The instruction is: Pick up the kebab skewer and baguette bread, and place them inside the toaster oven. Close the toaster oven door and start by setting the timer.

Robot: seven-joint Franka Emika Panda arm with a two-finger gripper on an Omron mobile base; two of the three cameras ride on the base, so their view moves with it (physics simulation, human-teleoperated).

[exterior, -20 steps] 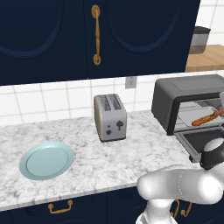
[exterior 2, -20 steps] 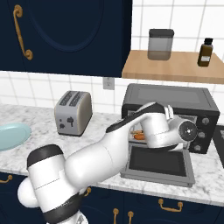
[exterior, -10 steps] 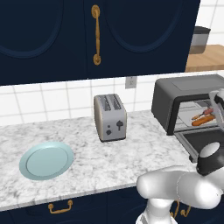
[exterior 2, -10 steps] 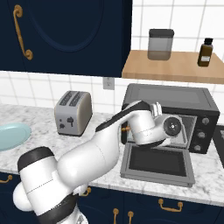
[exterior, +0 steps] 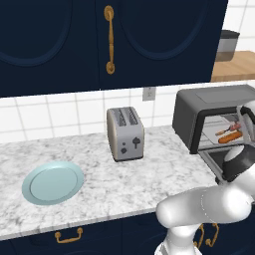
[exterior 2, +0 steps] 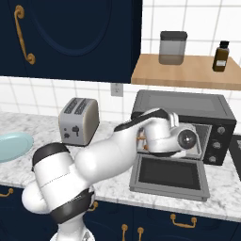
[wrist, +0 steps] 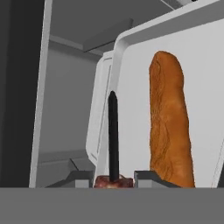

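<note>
The toaster oven stands on the counter at the right, its door dropped open and lying flat. The orange-brown baguette bread lies on the pale tray inside. In the hand view my gripper is shut on the kebab skewer. A red-brown meat chunk sits between the two fingertips, and the dark stick points away along the tray beside the baguette. The skewer shows as a thin reddish stick just behind the loaf. My arm's wrist fills the oven mouth and hides the fingers.
A silver two-slot toaster stands left of the oven. A pale blue plate lies on the marble counter at the far left. The oven's knobs are on its right face. A jar and a bottle stand on the wooden shelf above.
My hand has moved a little left across the oven mouth with the skewer in its grip. The baguette and the open door have not moved.
</note>
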